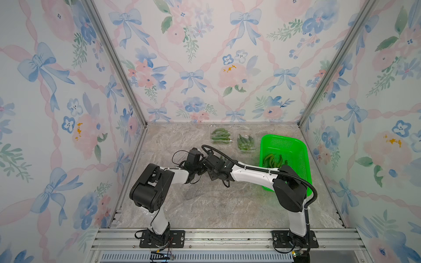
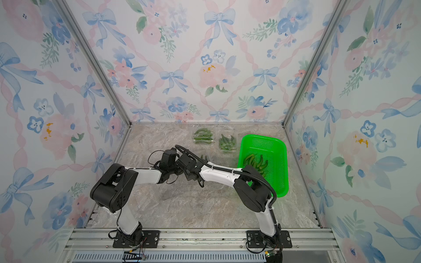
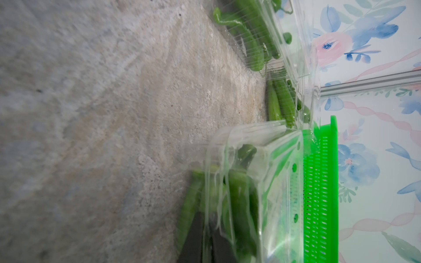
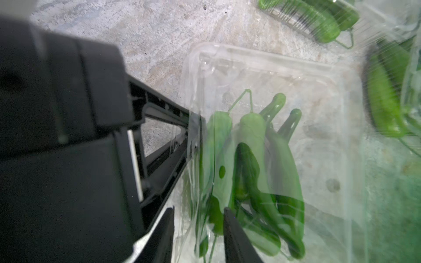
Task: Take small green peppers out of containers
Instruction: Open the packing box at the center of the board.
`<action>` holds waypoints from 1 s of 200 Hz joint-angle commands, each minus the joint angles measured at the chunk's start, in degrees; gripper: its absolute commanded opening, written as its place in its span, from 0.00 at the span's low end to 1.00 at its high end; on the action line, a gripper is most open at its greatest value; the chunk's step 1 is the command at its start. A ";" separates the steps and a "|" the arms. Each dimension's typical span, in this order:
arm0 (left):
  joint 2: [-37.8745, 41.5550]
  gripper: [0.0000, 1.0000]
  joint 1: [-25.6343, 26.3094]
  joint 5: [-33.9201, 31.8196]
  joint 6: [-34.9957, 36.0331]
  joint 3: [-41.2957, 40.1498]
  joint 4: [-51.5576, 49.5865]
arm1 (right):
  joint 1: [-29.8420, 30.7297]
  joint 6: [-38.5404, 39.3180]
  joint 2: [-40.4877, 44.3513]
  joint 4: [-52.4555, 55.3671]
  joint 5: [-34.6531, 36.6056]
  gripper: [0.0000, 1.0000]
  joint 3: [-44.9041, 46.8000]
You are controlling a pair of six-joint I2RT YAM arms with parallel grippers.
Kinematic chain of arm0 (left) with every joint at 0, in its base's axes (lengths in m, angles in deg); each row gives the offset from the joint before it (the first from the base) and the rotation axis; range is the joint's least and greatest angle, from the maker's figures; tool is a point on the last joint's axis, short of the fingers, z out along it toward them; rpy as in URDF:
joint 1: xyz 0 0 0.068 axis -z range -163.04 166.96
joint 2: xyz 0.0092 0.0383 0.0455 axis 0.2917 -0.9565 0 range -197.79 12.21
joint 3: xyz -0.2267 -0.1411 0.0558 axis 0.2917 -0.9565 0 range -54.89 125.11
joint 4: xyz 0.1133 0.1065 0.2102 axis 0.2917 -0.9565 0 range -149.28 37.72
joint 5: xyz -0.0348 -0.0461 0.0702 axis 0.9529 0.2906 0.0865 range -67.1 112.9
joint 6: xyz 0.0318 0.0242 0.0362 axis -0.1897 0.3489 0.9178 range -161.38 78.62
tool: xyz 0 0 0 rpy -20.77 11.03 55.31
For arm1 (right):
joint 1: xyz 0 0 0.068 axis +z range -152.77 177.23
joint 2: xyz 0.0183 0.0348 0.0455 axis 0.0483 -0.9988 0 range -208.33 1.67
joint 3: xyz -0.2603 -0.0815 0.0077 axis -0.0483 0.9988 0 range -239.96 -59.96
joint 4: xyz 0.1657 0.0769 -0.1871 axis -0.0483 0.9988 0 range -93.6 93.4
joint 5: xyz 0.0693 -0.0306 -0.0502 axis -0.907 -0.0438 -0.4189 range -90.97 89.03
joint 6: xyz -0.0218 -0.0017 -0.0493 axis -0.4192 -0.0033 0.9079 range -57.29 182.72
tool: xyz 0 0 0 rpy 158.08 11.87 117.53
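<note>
In the right wrist view a clear container (image 4: 273,75) holds several small green peppers (image 4: 252,136). My left gripper (image 3: 206,220) is shut on this container's thin plastic wall (image 3: 262,136). Its black fingers (image 4: 175,148) reach that wall from the side. My right gripper (image 4: 198,209) is open, astride the near wall, one finger outside and one among the peppers. In both top views the two wrists hide this container. Two more containers (image 1: 221,136) (image 1: 246,142) with peppers stand by the back wall.
A bright green perforated basket (image 1: 284,139) stands at the right with several peppers (image 1: 273,160) in it, a gap away from the container being worked on. The right forearm (image 1: 250,174) crosses in front of the basket. Floral walls enclose three sides.
</note>
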 commanded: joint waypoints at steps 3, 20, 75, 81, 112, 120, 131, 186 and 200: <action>-1.12 0.11 0.38 1.06 1.24 -0.09 -1.29 | -0.70 -1.50 -4.05 3.47 0.77 0.33 0.83; -0.95 0.11 0.24 1.03 1.39 -0.50 -1.35 | -1.00 -1.63 -3.22 3.04 0.61 0.33 1.55; -0.59 0.11 -0.51 1.08 1.76 -1.24 -1.29 | -2.15 -2.75 -3.83 2.83 -0.55 0.30 2.24; -0.59 0.11 -0.60 1.11 1.75 -1.27 -1.34 | -2.25 -2.77 -3.64 2.53 -0.80 0.30 2.45; -0.79 0.11 -0.60 1.39 1.87 -1.23 -1.36 | -2.68 -2.43 -4.22 2.84 -1.17 0.29 2.09; -0.84 0.11 -0.57 1.41 1.85 -1.14 -1.28 | -2.68 -2.50 -4.56 2.77 -1.41 0.29 2.11; -0.87 0.10 -0.67 1.49 1.86 -1.02 -1.33 | -2.70 -2.42 -5.04 2.71 -1.95 0.29 1.94; -1.75 0.11 -0.55 2.12 2.09 -0.28 -1.33 | -2.42 -1.10 -6.19 2.24 -2.22 0.19 1.42; -1.90 0.10 -0.53 2.12 2.12 -0.20 -1.35 | -2.18 -0.49 -6.03 2.62 -2.22 0.14 0.69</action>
